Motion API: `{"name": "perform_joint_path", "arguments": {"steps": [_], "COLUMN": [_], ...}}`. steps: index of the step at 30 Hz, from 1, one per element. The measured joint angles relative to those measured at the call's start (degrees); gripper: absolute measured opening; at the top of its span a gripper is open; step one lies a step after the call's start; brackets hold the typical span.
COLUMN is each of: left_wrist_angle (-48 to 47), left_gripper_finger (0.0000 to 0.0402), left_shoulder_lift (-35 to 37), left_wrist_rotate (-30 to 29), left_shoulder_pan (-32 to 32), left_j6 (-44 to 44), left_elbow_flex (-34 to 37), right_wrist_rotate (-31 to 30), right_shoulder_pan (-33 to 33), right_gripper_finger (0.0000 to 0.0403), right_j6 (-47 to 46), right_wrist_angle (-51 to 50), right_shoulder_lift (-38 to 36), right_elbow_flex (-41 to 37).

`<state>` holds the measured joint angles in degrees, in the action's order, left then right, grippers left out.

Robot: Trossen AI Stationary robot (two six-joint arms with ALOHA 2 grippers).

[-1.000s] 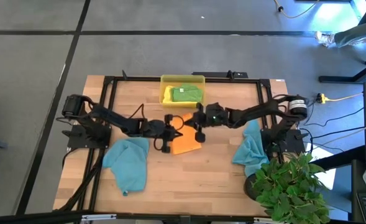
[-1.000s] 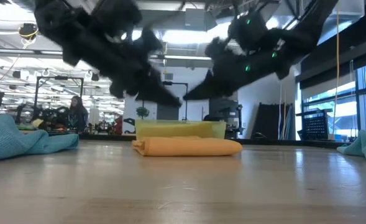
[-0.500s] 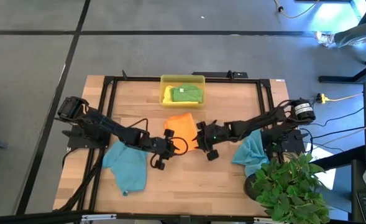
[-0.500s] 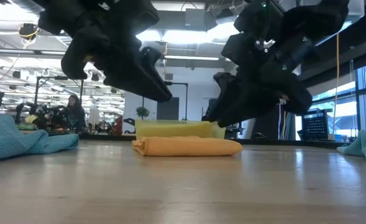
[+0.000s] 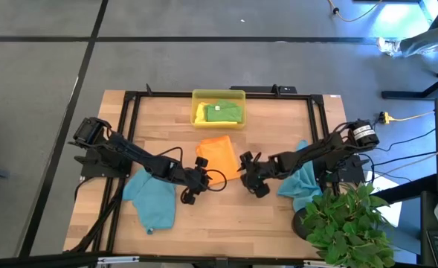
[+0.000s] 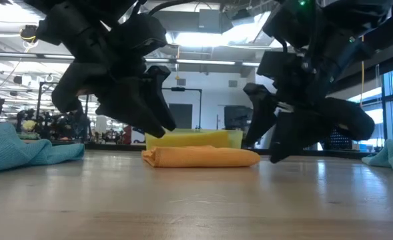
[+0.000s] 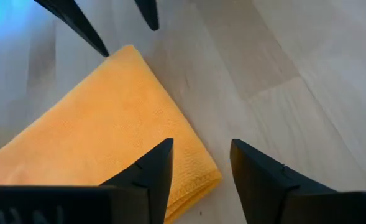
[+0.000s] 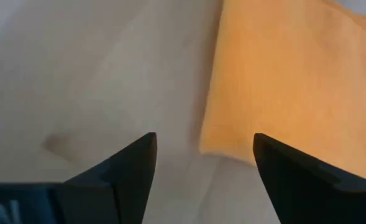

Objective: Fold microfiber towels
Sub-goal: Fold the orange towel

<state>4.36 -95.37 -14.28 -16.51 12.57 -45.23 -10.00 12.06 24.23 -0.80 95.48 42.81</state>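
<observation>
An orange towel lies folded flat on the wooden table, in front of the yellow tray; the low view shows it as a flat roll. My left gripper hangs open just off the towel's near left corner. My right gripper hangs open off its near right corner. Neither touches the cloth. A green towel lies in the tray on a yellow one.
One crumpled teal towel lies at the near left and another at the right edge by the right arm's base. A potted plant stands at the near right corner. Bare wood lies in front of the orange towel.
Both grippers have come away from above the orange towel's far part toward the table's near edge, sinking and turning as they went, and both have opened. The folded orange towel stays lying flat.
</observation>
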Motion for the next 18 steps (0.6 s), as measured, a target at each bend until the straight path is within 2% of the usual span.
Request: {"name": "perform_joint_path", "arguments": {"steps": [8,13,18], "left_wrist_angle": [-1.15,0.46,0.53], "left_gripper_finger": [0.0191,0.0193,0.0198], "left_shoulder_lift": [-0.69,-3.48,-4.87], "left_wrist_rotate": [-0.92,-5.12,-6.76], "left_shoulder_pan": [-0.31,-2.14,-2.14], "left_j6": [1.39,7.89,7.09], "left_elbow_flex": [0.02,0.02,0.02], "right_wrist_rotate": [-5.08,-8.15,-7.95], "right_shoulder_pan": [1.35,1.29,1.44], "right_gripper_finger": [0.0268,0.0268,0.0268], "right_j6": [1.62,1.91,4.63], "right_wrist_angle": [-0.41,0.12,6.44], "right_shoulder_lift": [0.00,0.00,0.00], "right_elbow_flex": [0.00,-0.23,-3.50]}}
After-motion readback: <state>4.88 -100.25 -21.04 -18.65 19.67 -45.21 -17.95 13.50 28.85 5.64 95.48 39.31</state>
